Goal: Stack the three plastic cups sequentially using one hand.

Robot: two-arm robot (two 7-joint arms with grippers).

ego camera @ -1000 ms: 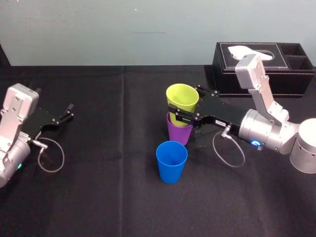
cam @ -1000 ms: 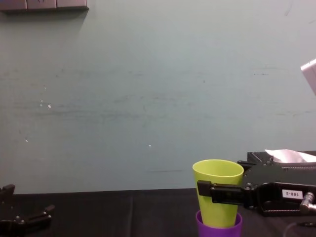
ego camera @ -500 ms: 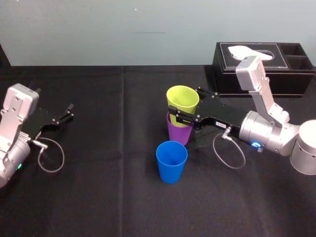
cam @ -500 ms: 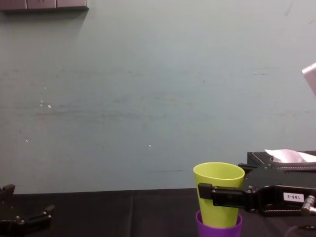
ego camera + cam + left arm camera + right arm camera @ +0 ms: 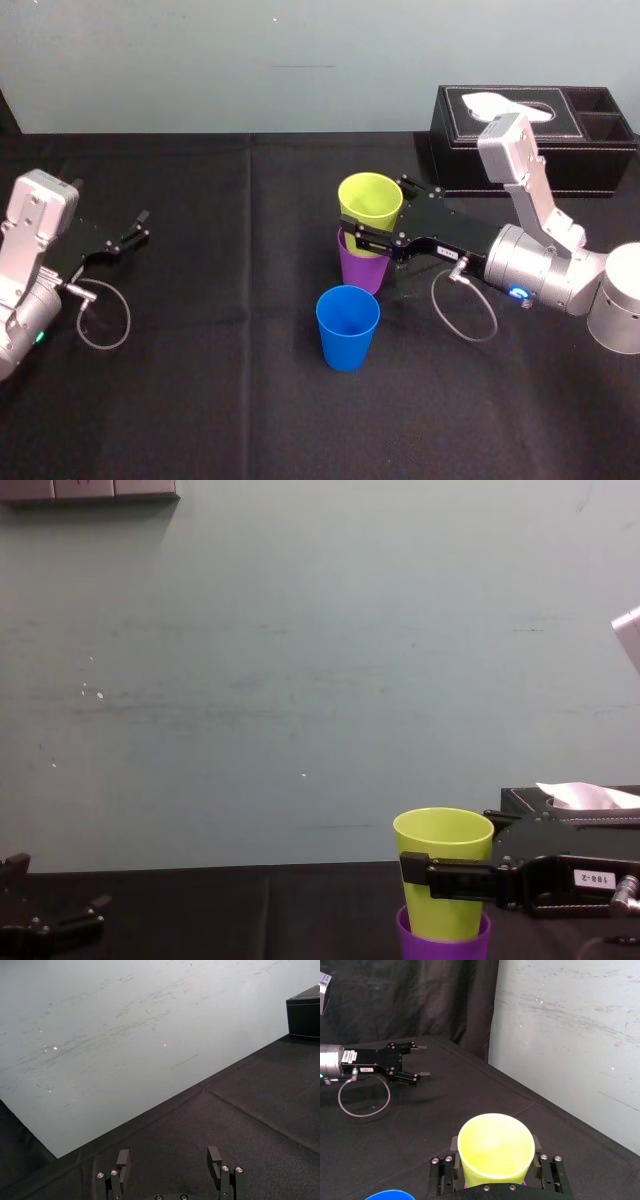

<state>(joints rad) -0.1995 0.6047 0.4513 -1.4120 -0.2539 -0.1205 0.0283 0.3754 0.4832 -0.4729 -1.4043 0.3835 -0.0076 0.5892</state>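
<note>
The yellow-green cup (image 5: 370,200) stands upright, nested in the purple cup (image 5: 362,270) near the table's middle. My right gripper (image 5: 374,203), the one with the small white label, reaches in from the right and is opening around the yellow-green cup (image 5: 495,1152), one finger on each side below its rim. In the chest view the yellow-green cup (image 5: 443,870) rises out of the purple cup (image 5: 440,948). The blue cup (image 5: 347,328) stands alone, upright, just in front of the pair. My left gripper (image 5: 130,232) rests open at the far left, holding nothing.
A black tissue box (image 5: 535,140) sits at the back right, behind my right arm. The table is covered with a black cloth (image 5: 230,380), and a pale wall (image 5: 300,680) closes off the far edge.
My right gripper has opened very slightly around the yellow-green cup. The blue cup and the left arm have not moved.
</note>
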